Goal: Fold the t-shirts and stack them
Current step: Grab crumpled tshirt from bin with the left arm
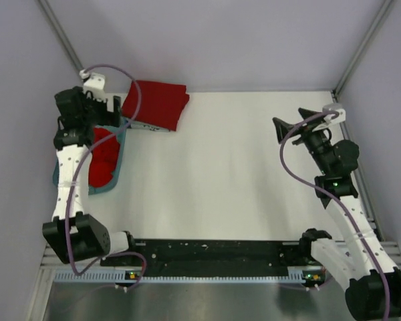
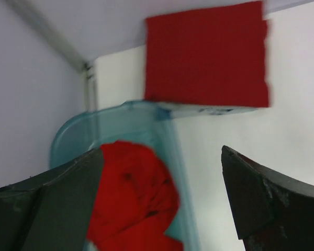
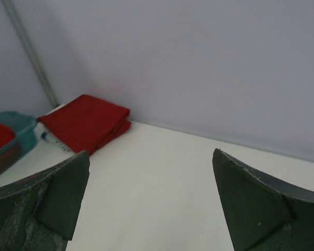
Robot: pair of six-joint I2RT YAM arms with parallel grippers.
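Observation:
A neat stack of folded red t-shirts (image 1: 155, 103) (image 2: 206, 52) (image 3: 86, 121) lies at the table's back left, against the wall. Another red t-shirt (image 1: 103, 157) (image 2: 131, 198) lies crumpled inside the translucent teal tub (image 1: 122, 150) (image 2: 94, 117) on the left edge. My left gripper (image 1: 112, 112) (image 2: 162, 157) hovers open over the tub's far end, above the crumpled shirt, holding nothing. My right gripper (image 1: 291, 120) (image 3: 150, 154) is open and empty above the table's right side, facing the folded stack from far away.
A pale flat item with print (image 1: 147, 126) (image 2: 209, 110) (image 3: 52, 141) pokes out from under the folded stack's near edge. Grey walls with metal posts enclose the back and sides. White tabletop (image 1: 220, 174) spans between the arms.

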